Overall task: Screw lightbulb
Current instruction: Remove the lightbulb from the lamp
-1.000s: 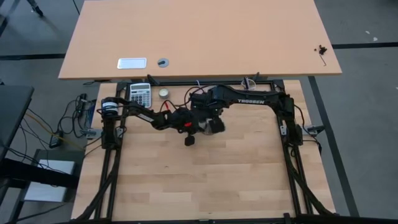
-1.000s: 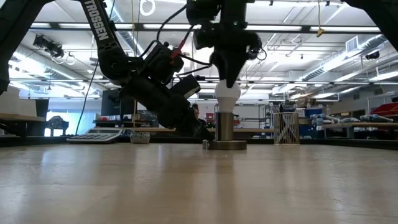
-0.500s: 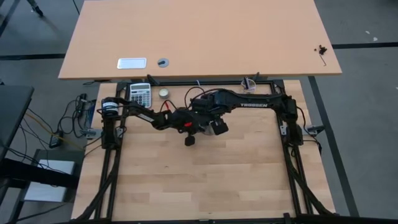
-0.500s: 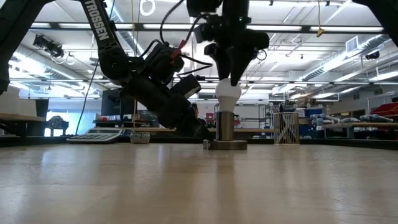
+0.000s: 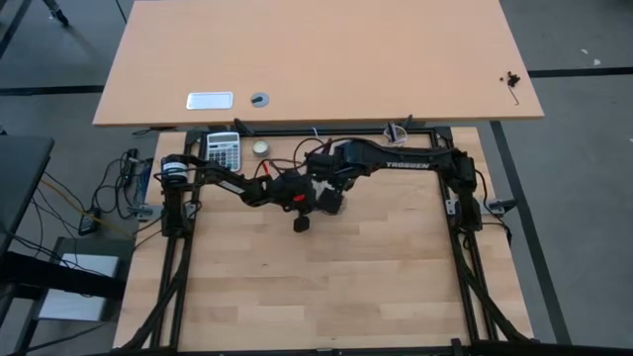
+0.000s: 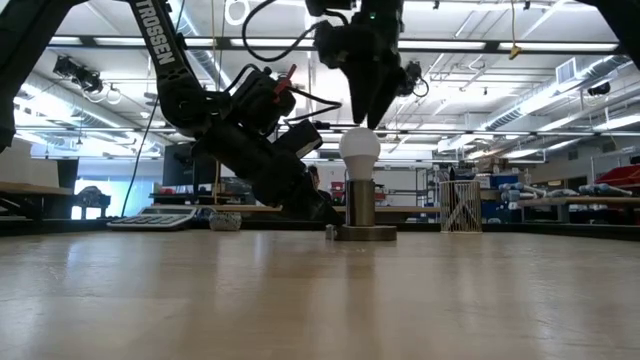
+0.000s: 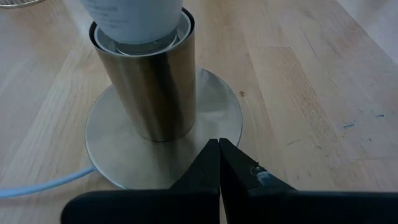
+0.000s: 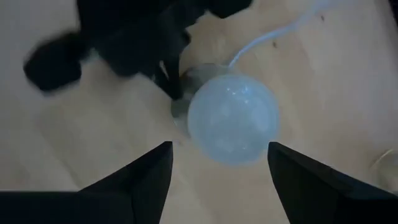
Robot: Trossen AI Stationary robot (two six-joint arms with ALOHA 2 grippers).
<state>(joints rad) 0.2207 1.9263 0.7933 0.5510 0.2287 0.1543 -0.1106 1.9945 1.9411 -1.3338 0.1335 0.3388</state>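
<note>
Lightbulb point(image 6: 360, 150) is sitting upright in the socket point(image 6: 360, 203), its narrow end going down into the metal cylinder and its white rounded globe showing above the rim. In the left wrist view the lightbulb point(image 7: 134, 18) is filling the mouth of the socket point(image 7: 149, 93), with a thin dark ring showing between its white neck and the brushed metal wall. The socket is standing on its own round flat base point(image 7: 214, 124), which is lying on the wooden counter point(image 7: 311, 93); a thin white cord point(image 7: 37, 185) is running off from the base across the wood. Seen from directly above in the right wrist view, the lightbulb point(image 8: 232, 118) is appearing as a pale, smooth, slightly glossy sphere, covering most of the base beneath it.

Right gripper point(image 6: 364, 122) is hanging just above the top of the globe, its fingers point(image 8: 134, 180) standing wide apart on either side and touching nothing. Left gripper point(image 7: 219, 163) is resting low at the edge of the base with its fingers pressed together, their tips lying over the metal disc beside the cylinder.

In the high view both arms are meeting near the middle of the far half of the counter point(image 5: 346, 287). A calculator point(image 5: 224, 149) and a small round tin point(image 5: 260, 147) are lying near the far edge
</note>
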